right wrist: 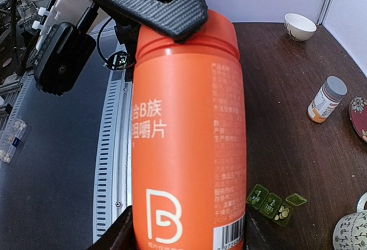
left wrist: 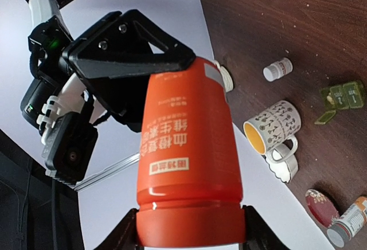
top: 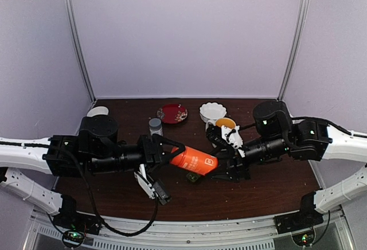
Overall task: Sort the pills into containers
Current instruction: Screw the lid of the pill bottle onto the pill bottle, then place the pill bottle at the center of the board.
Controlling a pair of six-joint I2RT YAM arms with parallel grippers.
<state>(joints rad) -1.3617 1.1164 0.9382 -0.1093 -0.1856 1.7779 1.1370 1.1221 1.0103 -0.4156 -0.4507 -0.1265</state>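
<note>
Where the two arms meet above the middle of the table [top: 269, 187], an orange bottle [top: 194, 160] lies horizontally between them. The left gripper [left wrist: 192, 235] is clamped on its cap end, and the right gripper [right wrist: 183, 235] is clamped on its base. The overhead view shows the green pill box [top: 193, 176] only partly, beneath the bottle. Both wrist views show it whole on the tabletop, with one lid raised. Pills cannot be made out.
</note>
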